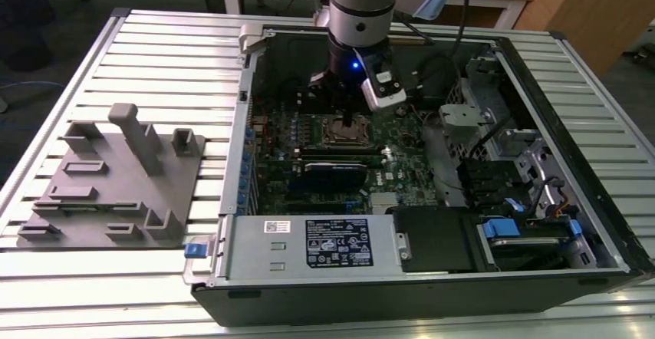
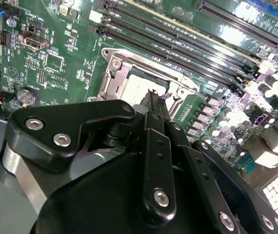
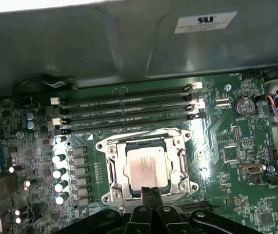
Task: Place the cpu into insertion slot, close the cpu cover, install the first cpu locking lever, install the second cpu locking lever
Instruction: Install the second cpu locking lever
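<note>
Now, silver cpu [image 3: 146, 166] seated, cover [image 3: 147, 143] down

The cpu [image 3: 147, 166] sits flat in the slot [image 3: 110, 181] on the green board [image 3: 227, 146]. The cover [image 3: 181, 161] frames it. The gripper [image 3: 150, 192] tips touch together at its edge.

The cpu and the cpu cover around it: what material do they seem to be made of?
The cpu has a dull silver-grey top with a matte, brushed look and only a soft glare, so it is probably plated metal. The cpu cover looks like thin stamped sheet metal, bright and shiny, with sharp reflections along its edges. The end effector sits at its near edge.
</note>
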Controlling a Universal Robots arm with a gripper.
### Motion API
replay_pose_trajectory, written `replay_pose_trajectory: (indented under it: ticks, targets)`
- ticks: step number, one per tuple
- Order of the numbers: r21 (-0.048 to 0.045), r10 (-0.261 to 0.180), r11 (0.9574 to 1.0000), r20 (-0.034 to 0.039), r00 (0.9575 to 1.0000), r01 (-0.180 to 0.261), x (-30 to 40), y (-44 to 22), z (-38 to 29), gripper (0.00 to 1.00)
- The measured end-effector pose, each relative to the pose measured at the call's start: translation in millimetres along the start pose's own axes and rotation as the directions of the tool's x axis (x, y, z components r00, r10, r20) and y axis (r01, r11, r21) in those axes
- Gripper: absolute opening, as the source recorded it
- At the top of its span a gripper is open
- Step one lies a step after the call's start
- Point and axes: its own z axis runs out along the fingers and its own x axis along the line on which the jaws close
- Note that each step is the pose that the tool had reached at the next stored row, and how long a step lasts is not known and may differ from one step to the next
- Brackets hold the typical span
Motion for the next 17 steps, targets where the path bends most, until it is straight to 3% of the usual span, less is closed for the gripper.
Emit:
replay_pose_trajectory:
  ticks: [17]
  targets:
    - [-0.0002, -0.002, 1.0000, -0.0001, 1.0000, 0.002, -0.6, -4.9, -0.2, 0.10]
